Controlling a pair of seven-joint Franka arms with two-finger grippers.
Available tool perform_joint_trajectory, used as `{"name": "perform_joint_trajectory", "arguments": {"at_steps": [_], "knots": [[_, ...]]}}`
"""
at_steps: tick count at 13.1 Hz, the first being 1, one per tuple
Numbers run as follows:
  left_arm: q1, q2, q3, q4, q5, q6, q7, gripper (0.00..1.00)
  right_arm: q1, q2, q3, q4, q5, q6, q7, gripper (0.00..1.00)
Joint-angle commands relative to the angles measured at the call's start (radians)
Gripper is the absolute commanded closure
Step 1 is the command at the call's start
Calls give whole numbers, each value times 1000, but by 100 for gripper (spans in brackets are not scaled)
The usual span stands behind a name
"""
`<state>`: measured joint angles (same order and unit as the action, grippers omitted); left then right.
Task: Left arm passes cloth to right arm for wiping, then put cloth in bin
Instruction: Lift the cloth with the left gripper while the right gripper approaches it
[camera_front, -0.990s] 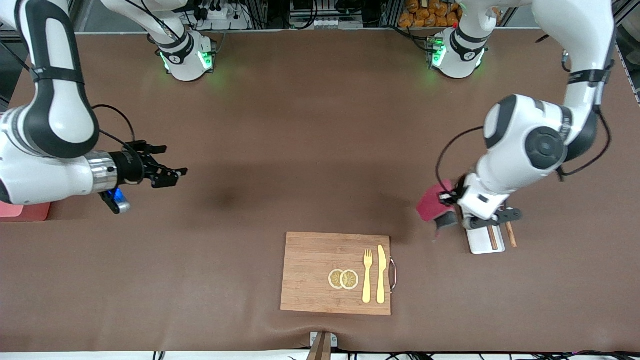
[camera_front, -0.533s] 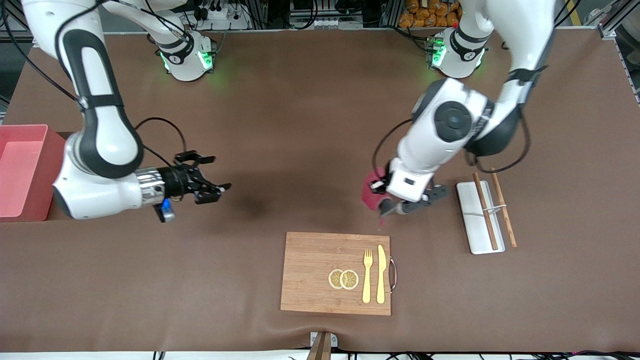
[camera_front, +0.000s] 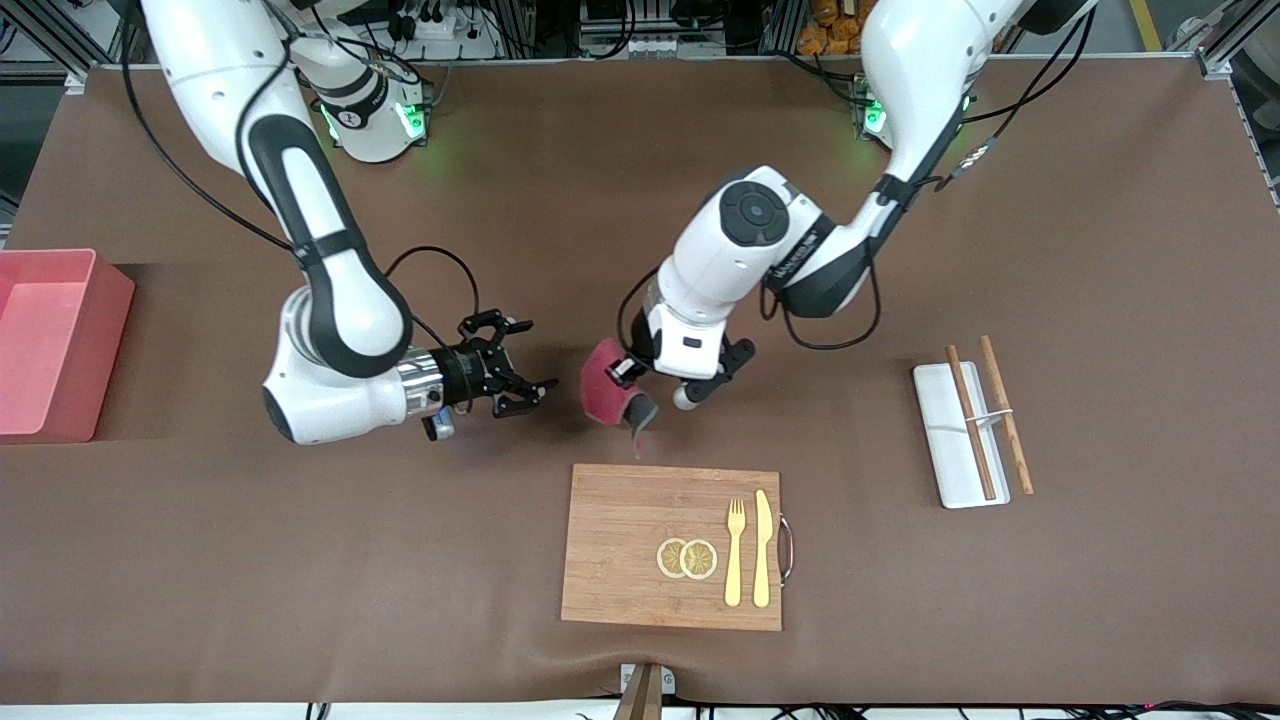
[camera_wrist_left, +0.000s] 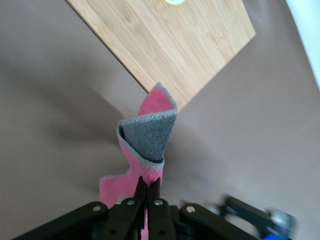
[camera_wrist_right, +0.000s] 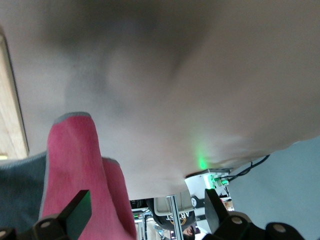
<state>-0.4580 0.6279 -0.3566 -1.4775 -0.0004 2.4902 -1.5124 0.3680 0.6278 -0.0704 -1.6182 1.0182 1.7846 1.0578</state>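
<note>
Left hand (camera_front: 628, 372) clamped, right hand (camera_front: 522, 368) spread

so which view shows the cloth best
The left wrist view: the cloth hangs pinched in the left gripper, both faces showing. The front view shows it small; the right wrist view, only a part, up close, between the open right gripper's fingers.

We see bright, even light from above in the front view. Soft dark shadows lie on the brown table (camera_front: 1100, 620) under both arms. Green lights glow at 12 o'clock. The right wrist view is blurry, and the left wrist view blurs at 5 o'clock.
</note>
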Motion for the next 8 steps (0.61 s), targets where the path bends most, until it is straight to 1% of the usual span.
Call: {"name": "perform_joint_trajectory", "arguments": {"at_steps": [1,2,3,4,6,7,8], "knots": [[-36,33,11,60,-13,47,-99,100,29,35,-8,20,48,56,21,0],[-47,36,11,60,-13,87,-153,100,26,39,-8,21,52,67,19,0],[-60,45,14,60,-12,120,-213,100,23,41,-8,23,78,75,18,0],[-62,49,14,62,-10,133,-233,100,26,41,-8,24,109,84,10,0],[-73,52,14,62,-10,138,-241,100,5,41,-8,43,149,81,7,22],[-83,52,21,62,-9,144,-268,100,-4,41,-8,47,157,81,4,40],[-93,52,28,62,-6,154,-293,100,6,43,-8,46,158,82,-2,66]]}}
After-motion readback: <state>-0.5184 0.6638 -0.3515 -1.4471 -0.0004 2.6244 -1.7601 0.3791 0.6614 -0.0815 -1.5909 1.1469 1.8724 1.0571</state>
